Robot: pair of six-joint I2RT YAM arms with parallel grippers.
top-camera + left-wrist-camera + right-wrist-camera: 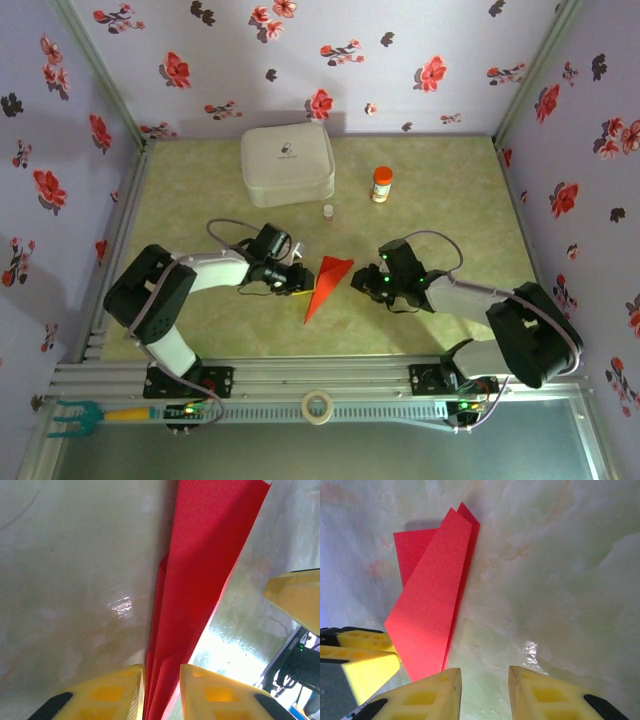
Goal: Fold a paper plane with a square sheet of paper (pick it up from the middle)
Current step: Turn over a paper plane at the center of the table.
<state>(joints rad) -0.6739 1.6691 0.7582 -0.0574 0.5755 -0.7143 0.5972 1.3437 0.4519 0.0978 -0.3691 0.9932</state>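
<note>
The paper plane [328, 285], a narrow pointed dart of bright red creased paper, lies on the green table between my two grippers, its point toward the near edge. My left gripper [300, 281] is at its left side. In the left wrist view the red folds [200, 580] run between the yellow fingers of the left gripper [162, 670], which stands slightly open, with a thin slit beside the right finger. My right gripper [358, 281] sits just right of the plane [430, 610]. The right gripper [485, 672] is open over bare table, with the paper beside its left finger.
A white rounded case [287, 163] stands at the back, with an orange-capped bottle [381, 184] and a tiny vial [328, 211] nearby. A tape roll [318, 405] rests on the front rail. Flowered walls close in on three sides.
</note>
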